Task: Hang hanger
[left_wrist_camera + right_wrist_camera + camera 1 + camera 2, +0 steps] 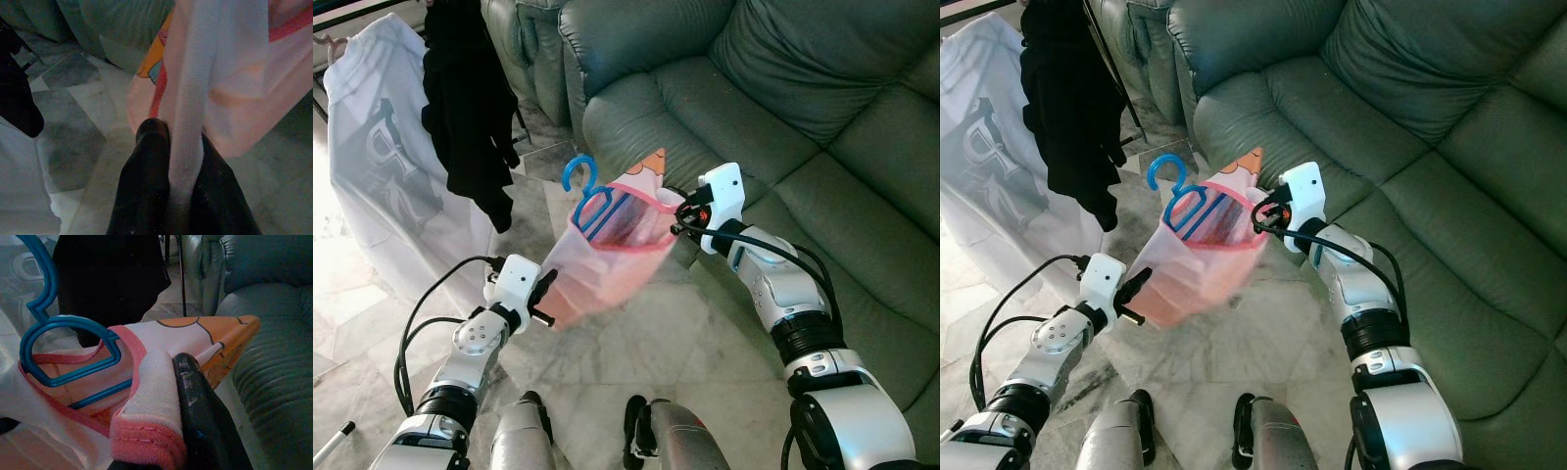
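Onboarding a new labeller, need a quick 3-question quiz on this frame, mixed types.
1. True or false: the blue hanger is already on the rack.
2. What is the left gripper shut on? A) black garment B) pink shirt C) sofa cushion
3. Fill in: the right gripper holds the shirt's ____ , trimmed in darker pink.

Key:
1. False. The hanger sits inside the pink shirt, held up between both arms, apart from the black garment hanging further off.
2. B
3. Neckline
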You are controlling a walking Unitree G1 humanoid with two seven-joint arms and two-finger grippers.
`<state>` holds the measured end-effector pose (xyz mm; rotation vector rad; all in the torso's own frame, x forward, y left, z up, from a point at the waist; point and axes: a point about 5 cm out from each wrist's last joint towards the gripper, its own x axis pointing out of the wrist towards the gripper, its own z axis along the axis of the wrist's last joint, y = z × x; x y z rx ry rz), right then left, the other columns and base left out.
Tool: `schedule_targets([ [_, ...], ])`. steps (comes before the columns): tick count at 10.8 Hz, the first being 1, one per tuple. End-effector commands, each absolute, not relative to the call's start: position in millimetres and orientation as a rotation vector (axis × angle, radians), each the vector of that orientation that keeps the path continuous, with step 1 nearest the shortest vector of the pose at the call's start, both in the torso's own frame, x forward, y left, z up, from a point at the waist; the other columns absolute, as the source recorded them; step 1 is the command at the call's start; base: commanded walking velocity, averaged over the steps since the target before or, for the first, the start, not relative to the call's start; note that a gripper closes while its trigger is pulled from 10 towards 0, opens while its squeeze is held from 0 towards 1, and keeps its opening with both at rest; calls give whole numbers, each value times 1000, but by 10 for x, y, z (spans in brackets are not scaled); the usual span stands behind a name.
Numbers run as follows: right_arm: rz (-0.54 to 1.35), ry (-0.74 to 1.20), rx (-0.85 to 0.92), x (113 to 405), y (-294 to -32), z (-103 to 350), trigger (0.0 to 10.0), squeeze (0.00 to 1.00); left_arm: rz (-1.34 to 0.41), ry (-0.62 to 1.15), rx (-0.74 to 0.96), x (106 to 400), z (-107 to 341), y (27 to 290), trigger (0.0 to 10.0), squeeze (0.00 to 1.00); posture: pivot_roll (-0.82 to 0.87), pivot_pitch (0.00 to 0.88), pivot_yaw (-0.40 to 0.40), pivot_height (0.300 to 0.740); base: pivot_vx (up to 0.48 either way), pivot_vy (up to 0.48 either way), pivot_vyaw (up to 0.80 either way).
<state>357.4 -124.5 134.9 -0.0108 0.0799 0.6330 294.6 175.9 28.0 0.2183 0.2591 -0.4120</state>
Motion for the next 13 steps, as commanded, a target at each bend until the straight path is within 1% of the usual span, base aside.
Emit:
schedule_targets([
  [1, 636, 71, -7, 3569, -1265, 1373, 0, 0, -406, 271, 205, 2915, 245, 1769, 0, 0, -43, 195, -106, 740, 0, 0, 0],
  [6, 636, 71, -7, 3569, -1265, 1373, 0, 0, -406, 271, 205, 2915, 245, 1769, 0, 0, -43, 195, -106, 740, 0, 0, 0],
  [7, 592, 148, -197, 3155, -1154, 679, 10000, 0, -176, 84, -9, 3194, 608, 1733, 4039, 0, -15, 128, -76, 740, 0, 0, 0],
  [8, 529, 163, -189, 3158, -1222, 608, 10000, 0, -155, 72, -23, 3181, 615, 1761, 4588, 0, -9, 125, -81, 740, 0, 0, 0],
  [10, 510, 191, -188, 3165, -1248, 574, 10000, 0, -144, 67, -33, 3171, 608, 1762, 5569, 0, -8, 126, -89, 740, 0, 0, 0],
  [11, 564, 198, -198, 3116, -1130, 523, 10000, 0, -125, 69, -48, 3177, 605, 1760, 6745, 0, -9, 125, -93, 740, 0, 0, 0],
  [12, 598, 212, -217, 3078, -1066, 463, 10000, 0, -117, 69, -58, 3186, 612, 1752, 6941, 0, -9, 125, -95, 740, 0, 0, 0],
  [13, 723, 238, -211, 2943, -926, 356, 10000, 0, -122, 68, -67, 3197, 624, 1722, 7412, 0, -9, 125, -95, 740, 0, 0, 0],
])
